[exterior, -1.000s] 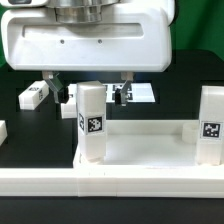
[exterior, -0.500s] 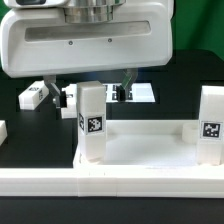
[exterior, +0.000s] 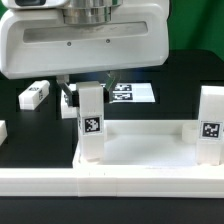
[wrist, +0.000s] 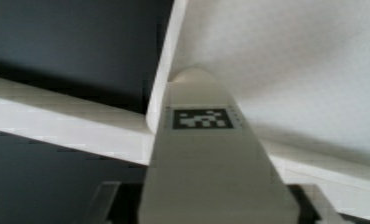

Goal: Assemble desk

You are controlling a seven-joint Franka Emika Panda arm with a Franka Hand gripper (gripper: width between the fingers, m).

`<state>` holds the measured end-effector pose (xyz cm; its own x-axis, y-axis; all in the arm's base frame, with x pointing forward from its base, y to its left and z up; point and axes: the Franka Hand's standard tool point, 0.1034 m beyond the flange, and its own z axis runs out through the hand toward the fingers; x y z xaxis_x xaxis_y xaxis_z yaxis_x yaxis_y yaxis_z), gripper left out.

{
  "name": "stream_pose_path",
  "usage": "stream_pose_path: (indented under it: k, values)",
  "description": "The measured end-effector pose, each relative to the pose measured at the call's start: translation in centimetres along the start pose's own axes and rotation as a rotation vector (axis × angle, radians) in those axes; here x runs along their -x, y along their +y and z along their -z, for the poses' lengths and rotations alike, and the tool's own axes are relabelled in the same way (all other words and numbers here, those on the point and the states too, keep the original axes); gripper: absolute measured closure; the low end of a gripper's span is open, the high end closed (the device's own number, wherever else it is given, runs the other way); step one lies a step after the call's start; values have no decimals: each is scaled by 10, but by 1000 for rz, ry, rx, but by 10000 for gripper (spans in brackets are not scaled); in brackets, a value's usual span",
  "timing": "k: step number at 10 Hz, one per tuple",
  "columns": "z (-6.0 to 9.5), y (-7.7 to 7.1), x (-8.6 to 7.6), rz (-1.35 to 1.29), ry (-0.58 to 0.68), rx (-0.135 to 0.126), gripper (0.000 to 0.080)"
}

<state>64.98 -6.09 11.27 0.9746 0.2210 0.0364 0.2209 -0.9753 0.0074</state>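
A: Biggest first. What's there?
B: Black table [exterior: 30, 120]. On it lies the white tabletop [exterior: 140, 150], a rimmed tray, flat, at the front of the exterior view. A long white rail [exterior: 30, 182] runs along its near side, just beside it.
A: Arm?
B: A big white hand housing fills the top of the exterior view. The gripper [exterior: 90, 95] hangs right over the first leg [exterior: 90, 140], pointing down.
A: Wide or narrow?
B: The fingers [exterior: 68, 97] sit one on each side of that leg's top, close to it. In the wrist view the first leg [wrist: 214, 170] runs up between the two dark pads [wrist: 125, 205]. Can't tell whether they're pressing on it or only flanking it.
A: Where does that leg stand?
B: Upright at the tabletop's corner on the exterior view's left, with its tag [exterior: 91, 125] facing the camera. The wrist view shows a tag on it too, with the white tabletop behind.
A: Other legs?
B: The second leg [exterior: 210, 125] is upright at the corner on the exterior view's right, well apart from the gripper. A loose leg [exterior: 33, 95] lies flat on the table further back, toward the exterior view's left.
A: Smaller stuff?
B: The marker board [exterior: 135, 93] lies flat on the table behind the gripper, partly hidden by it.
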Motion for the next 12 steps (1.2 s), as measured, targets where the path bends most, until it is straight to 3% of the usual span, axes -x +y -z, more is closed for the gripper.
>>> stream_pose_path:
  k: [2, 5, 12]
  values:
    - [0, 0, 0, -29, 0, 0, 511]
    - [-1, 12, 1, -385, -11, -17, 511]
    - [-2, 12, 1, -1064, -16, -32, 509]
